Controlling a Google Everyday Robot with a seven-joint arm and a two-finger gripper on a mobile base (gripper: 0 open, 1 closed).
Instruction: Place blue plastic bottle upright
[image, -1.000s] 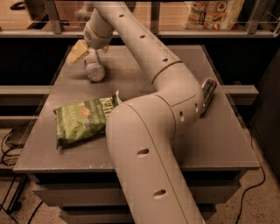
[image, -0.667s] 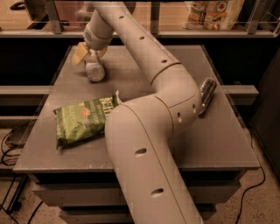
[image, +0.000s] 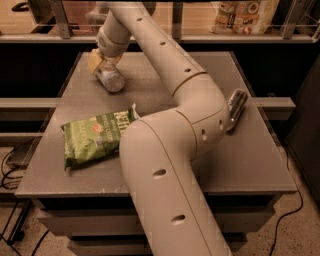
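Gripper (image: 102, 64) at 11 o'clock on table (image: 260, 150), over tilted bottle (image: 111, 80), likely to stand it upright; fingers closing on the bottle.

**Middle blocked, right side open**

The end effector (image: 101, 64) hung over the far left corner of the bench (image: 260, 160), right at the blue plastic bottle (image: 112, 81). The arm (image: 170, 150) swept from the near edge across the middle and barred passage there. A green chip bag (image: 95, 139) filled the left front, just beside the arm. A silver can (image: 236, 109) lay near the right edge. Bare surface remained at the far right and right front.
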